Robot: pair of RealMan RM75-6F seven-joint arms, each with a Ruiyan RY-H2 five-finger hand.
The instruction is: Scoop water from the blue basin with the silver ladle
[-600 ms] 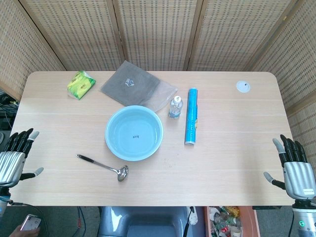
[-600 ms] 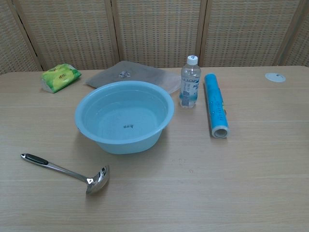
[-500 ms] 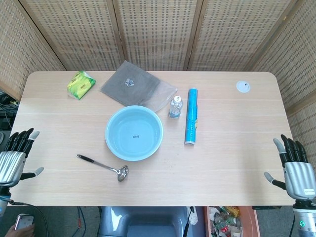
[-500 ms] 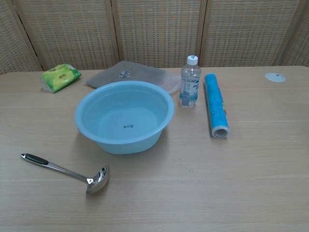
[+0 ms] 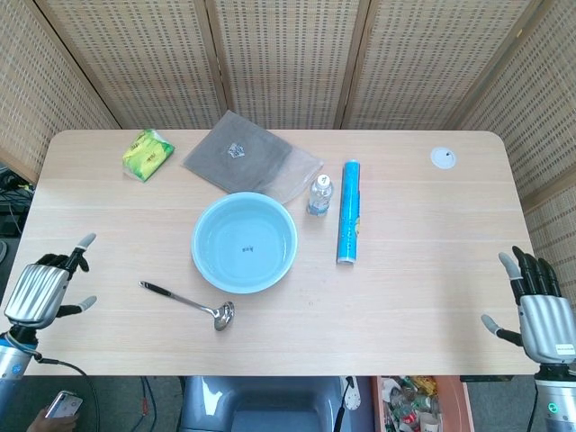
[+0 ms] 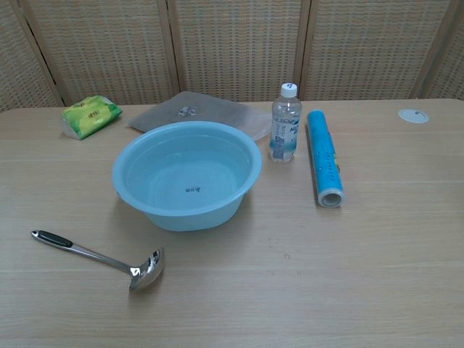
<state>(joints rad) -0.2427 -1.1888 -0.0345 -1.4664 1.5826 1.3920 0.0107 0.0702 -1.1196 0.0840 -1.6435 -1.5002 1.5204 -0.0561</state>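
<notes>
On the table (image 5: 432, 270), the ladle (image 5: 189, 303) is laid flat just in front of the basin (image 5: 244, 242), bowl end to the right. At the left edge, the left hand (image 5: 43, 290) is seen empty, fingers apparently half curled. The right hand (image 5: 538, 309) is held open and empty at the right edge.

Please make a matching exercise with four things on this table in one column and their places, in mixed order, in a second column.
1. silver metal ladle
2. clear plastic water bottle
3. green snack packet
4. small white round disc

a. far right part of table
b. far left part of table
c. lying in front of the blue basin
d. upright beside the blue roll

Pairs: 1-c, 2-d, 3-b, 4-a
</notes>
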